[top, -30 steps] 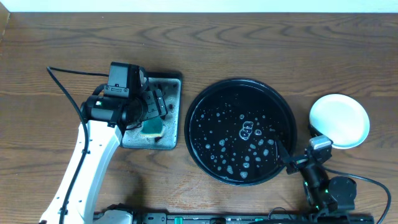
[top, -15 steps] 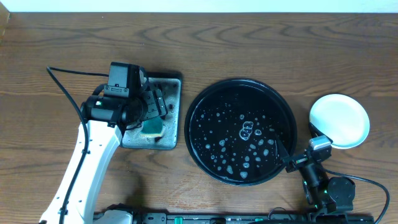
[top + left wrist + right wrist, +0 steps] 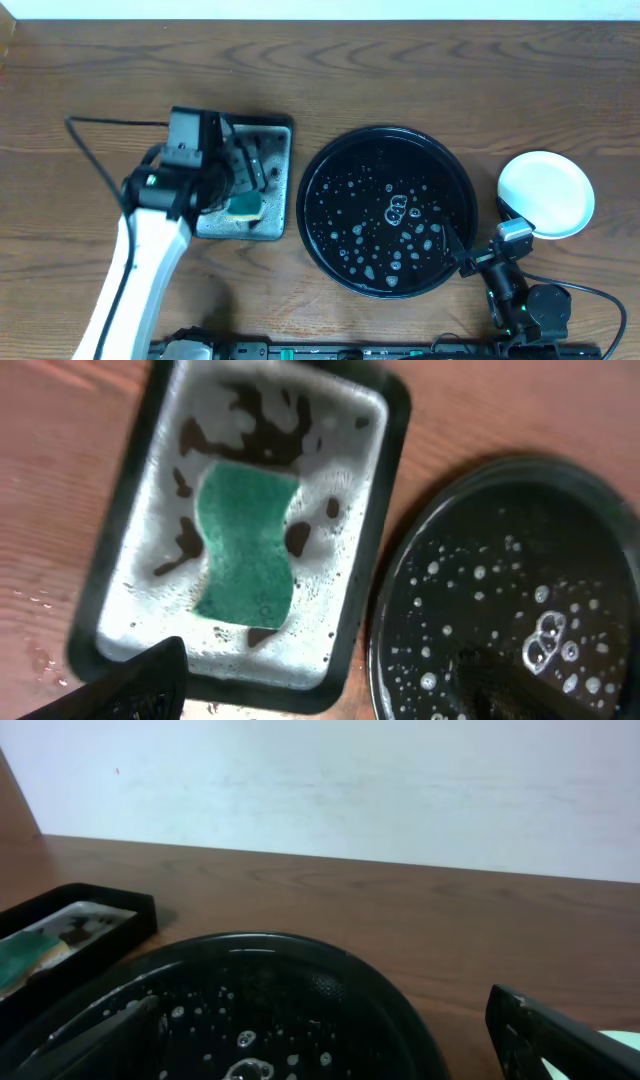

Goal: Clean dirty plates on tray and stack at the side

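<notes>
The round black tray (image 3: 330,215) holds only soapy droplets and no plate; it also shows in the left wrist view (image 3: 600,510) and the right wrist view (image 3: 330,970). A pale plate (image 3: 546,194) lies on the table right of the tray, and whether others lie under it cannot be told. Its mint edge (image 3: 622,1046) shows in the right wrist view. My left gripper (image 3: 243,182) hovers open and empty over the small sudsy tray (image 3: 360,560). My right gripper (image 3: 462,250) is open and empty, raised at the round tray's front right rim.
A green sponge (image 3: 245,545) lies in the foam of the rectangular sudsy tray (image 3: 282,135), left of the round tray. A black cable (image 3: 100,150) runs to the left arm. A pale wall (image 3: 320,780) stands behind the table.
My left arm has shifted slightly to the left above the sudsy tray. The right arm and the plate have not moved.
</notes>
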Action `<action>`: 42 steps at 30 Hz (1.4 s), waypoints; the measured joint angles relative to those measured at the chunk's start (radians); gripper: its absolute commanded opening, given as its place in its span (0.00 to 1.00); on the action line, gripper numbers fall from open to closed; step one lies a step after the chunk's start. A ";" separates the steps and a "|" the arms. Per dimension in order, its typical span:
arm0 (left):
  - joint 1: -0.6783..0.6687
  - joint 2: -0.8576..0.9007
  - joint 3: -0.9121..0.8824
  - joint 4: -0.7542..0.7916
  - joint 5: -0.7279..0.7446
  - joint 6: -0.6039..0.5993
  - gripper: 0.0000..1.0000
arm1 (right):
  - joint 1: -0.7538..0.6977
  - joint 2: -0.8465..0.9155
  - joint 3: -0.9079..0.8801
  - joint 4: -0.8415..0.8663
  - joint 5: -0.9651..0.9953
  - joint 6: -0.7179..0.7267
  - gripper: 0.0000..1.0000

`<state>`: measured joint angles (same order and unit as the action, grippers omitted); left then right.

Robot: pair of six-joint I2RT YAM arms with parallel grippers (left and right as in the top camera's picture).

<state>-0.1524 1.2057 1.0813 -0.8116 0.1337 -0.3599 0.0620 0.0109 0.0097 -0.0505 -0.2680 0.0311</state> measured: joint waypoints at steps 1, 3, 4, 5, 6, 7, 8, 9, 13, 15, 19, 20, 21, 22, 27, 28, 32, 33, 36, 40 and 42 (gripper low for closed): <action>0.000 -0.046 -0.019 0.008 -0.019 0.000 0.86 | 0.000 0.000 0.000 0.000 0.000 0.000 0.99; 0.002 -0.141 -0.063 0.046 -0.055 0.001 0.86 | 0.000 0.000 0.000 0.000 0.000 0.000 0.99; 0.003 -0.196 -0.093 0.085 -0.068 0.002 0.86 | 0.000 0.000 0.000 0.000 0.000 0.000 0.99; 0.006 -0.253 -0.127 0.132 -0.078 0.005 0.86 | 0.000 0.000 0.000 0.000 0.000 0.000 0.99; 0.009 -0.311 -0.166 0.188 -0.087 0.011 0.86 | 0.000 0.000 0.000 0.000 0.000 0.000 0.99; 0.014 -0.368 -0.207 0.243 -0.092 0.019 0.86 | 0.000 0.000 0.000 0.000 0.000 0.000 0.99; 0.017 -0.418 -0.245 0.288 -0.095 0.026 0.86 | 0.000 0.000 0.000 0.000 0.000 0.000 0.99; 0.021 -0.476 -0.294 0.358 -0.096 0.040 0.86 | 0.000 0.000 0.000 0.000 0.000 0.000 0.99; 0.029 -0.688 -0.491 0.546 -0.097 0.089 0.86 | 0.000 0.000 0.000 0.000 0.000 0.000 0.99; 0.034 -0.791 -0.588 0.599 -0.099 0.108 0.86 | 0.000 0.000 0.000 0.000 0.000 0.000 0.99; 0.047 -0.963 -0.740 0.648 -0.107 0.141 0.86 | 0.000 0.000 0.000 0.001 0.001 0.000 0.99; 0.050 -1.003 -0.770 0.656 -0.109 0.148 0.86 | 0.000 0.000 0.000 0.000 0.000 0.000 0.99; 0.054 -1.038 -0.794 0.659 -0.110 0.154 0.86 | 0.000 0.000 0.000 0.000 0.000 0.000 0.99; 0.059 -1.070 -0.814 0.661 -0.111 0.157 0.86 | 0.000 0.000 0.000 0.001 0.001 0.000 0.99; 0.087 -1.188 -0.893 0.687 -0.112 0.170 0.86 | 0.000 0.000 0.000 0.001 0.000 0.000 0.99; 0.090 -1.193 -0.906 0.705 -0.114 0.174 0.86 | 0.000 0.000 0.000 0.000 0.000 0.000 0.99; 0.093 -1.196 -0.985 0.810 -0.115 0.182 0.86 | 0.000 0.000 0.000 0.000 0.000 0.000 0.99; 0.093 -1.196 -1.006 0.829 -0.114 0.182 0.86 | 0.000 0.000 0.000 0.000 0.000 0.000 0.99; 0.093 -1.196 -1.067 0.866 -0.115 0.183 0.86 | 0.000 0.000 0.000 0.000 0.000 0.000 0.99; 0.093 -1.196 -1.075 0.864 -0.115 0.185 0.86 | 0.000 0.000 0.000 0.000 0.000 0.000 0.99; 0.093 -1.196 -1.075 0.864 -0.115 0.185 0.86 | 0.000 0.000 0.000 0.000 0.000 0.000 0.99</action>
<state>-0.0597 0.0101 0.0059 0.0521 0.0189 -0.1749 0.0620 0.0109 0.0097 -0.0502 -0.2676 0.0311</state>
